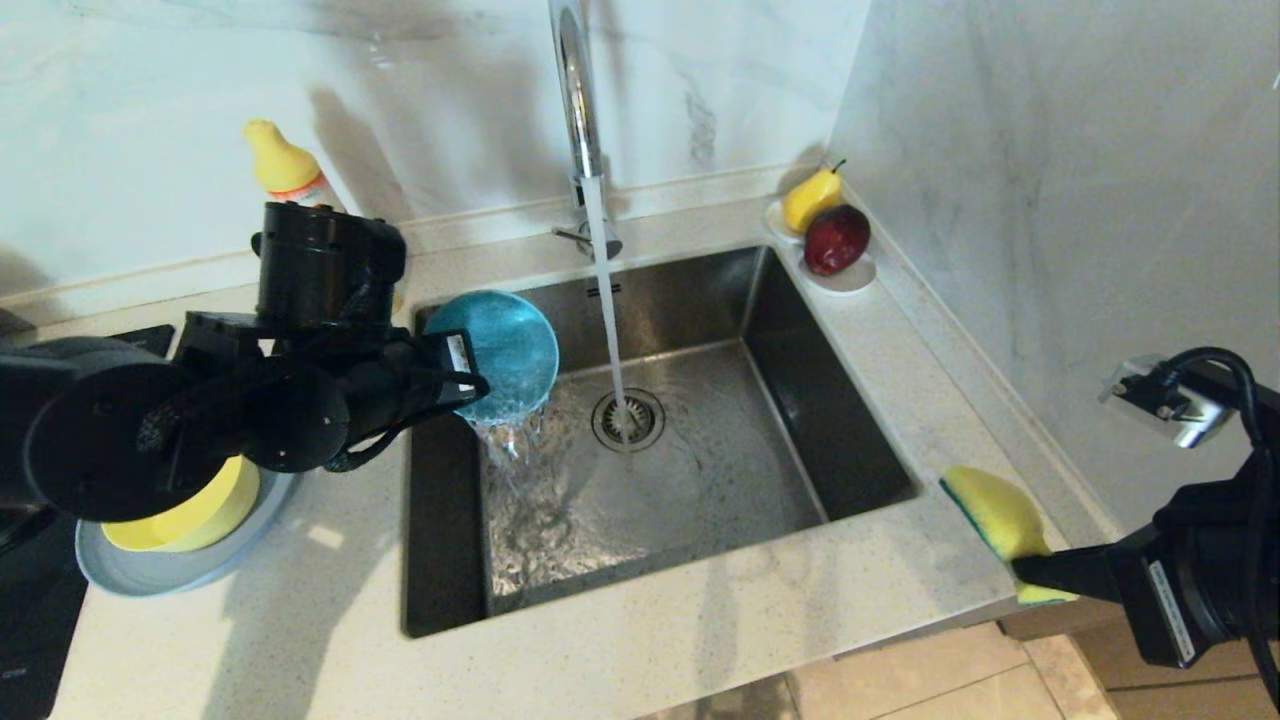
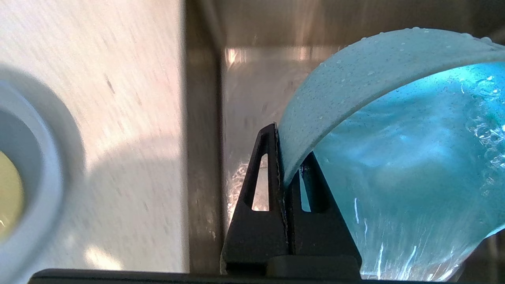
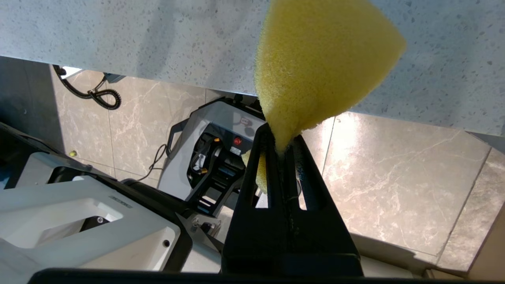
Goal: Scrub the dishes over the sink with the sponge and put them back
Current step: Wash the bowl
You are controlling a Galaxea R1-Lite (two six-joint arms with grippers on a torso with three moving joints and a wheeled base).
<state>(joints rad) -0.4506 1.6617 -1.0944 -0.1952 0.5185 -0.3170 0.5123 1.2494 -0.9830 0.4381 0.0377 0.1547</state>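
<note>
My left gripper [image 1: 470,385] [image 2: 286,157] is shut on the rim of the small teal-blue bowl [image 1: 500,352] [image 2: 394,157]. The bowl is tipped on its side over the left part of the sink [image 1: 860,420], and water pours out of it into the basin. The pale yellow-green bowl [image 1: 195,515] sits in the grey-blue plate [image 1: 170,570] on the counter at the left, partly hidden by my left arm. My right gripper [image 1: 1025,575] [image 3: 282,142] is shut on the yellow sponge [image 1: 995,515] [image 3: 319,67], held over the counter's front right corner.
The chrome faucet [image 1: 578,110] runs a stream of water onto the drain strainer [image 1: 627,418]. A white dish [image 1: 850,275] with a pear and a dark red fruit stands at the sink's far right corner. A yellow-capped bottle [image 1: 282,165] stands behind my left arm.
</note>
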